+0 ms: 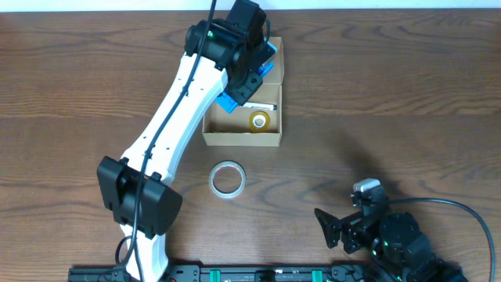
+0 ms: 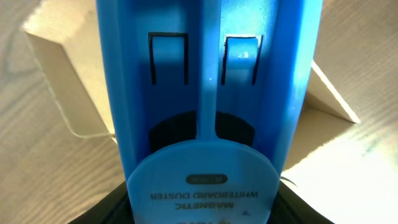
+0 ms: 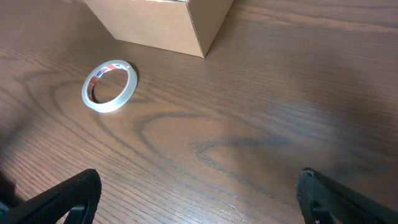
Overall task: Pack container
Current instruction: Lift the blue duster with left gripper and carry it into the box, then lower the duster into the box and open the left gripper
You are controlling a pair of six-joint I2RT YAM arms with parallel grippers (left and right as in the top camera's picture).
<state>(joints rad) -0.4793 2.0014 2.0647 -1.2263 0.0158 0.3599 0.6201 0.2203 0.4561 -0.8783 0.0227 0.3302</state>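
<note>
**Blue duster held over the box**

The left gripper (image 1: pixel 249 78) is clamped on a blue whiteboard duster (image 2: pixel 205 124) and hangs over the container (image 1: pixel 241 140). The container sits open at 12 o'clock on the table (image 1: pixel 407 94). A small yellow tape roll (image 1: pixel 260 121) lies inside it. A clear tape roll (image 1: pixel 228 179) lies near the container, at its 6 o'clock. At 5 o'clock, the right gripper (image 3: pixel 198 180) has its fingers wide apart.
</note>
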